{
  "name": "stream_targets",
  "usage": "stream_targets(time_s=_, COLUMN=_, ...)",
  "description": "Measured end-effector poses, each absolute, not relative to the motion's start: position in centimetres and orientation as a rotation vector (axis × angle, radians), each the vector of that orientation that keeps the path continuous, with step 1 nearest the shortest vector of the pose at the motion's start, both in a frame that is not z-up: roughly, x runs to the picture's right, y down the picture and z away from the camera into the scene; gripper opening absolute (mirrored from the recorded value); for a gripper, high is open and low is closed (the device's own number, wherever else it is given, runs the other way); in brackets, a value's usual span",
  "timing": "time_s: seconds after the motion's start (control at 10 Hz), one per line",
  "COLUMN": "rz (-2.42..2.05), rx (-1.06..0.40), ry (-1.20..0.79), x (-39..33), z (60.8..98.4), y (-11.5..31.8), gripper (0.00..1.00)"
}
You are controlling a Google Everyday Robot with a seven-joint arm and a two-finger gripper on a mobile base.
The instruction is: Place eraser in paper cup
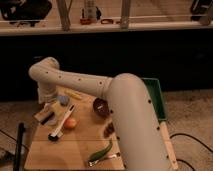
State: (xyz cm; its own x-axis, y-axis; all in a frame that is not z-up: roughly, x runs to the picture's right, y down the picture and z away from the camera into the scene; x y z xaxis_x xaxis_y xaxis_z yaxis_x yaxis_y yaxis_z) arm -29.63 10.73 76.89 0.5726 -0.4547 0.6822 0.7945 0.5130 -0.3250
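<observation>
Landmark: dark red bowl (pixel 101 106), set on wooden table (pixel 60 152).
- Paper cup (pixel 63 100) stood upright left of bowl, apart from it.
- Gripper (pixel 46 114) held well above table, further left of bowl, just past cup and nearer camera. Whether clenched or released cannot be told.
- Small dark piece (pixel 49 119) seen at gripper. Whether it is eraser cannot be told.
- Orange fruit (pixel 70 123) laid left-front of bowl, with white-handled brush (pixel 57 129) just beside it.
- Green pod (pixel 101 151) laid in front of bowl.
- Green tray (pixel 159 97) placed right of bowl.
</observation>
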Motion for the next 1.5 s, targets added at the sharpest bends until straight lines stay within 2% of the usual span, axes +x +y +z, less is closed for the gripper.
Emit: stream_targets(time_s=1.5, rz=-0.804, rx=-0.651, ry=-0.581, x=-29.42, z=76.36, y=11.05, gripper=0.8)
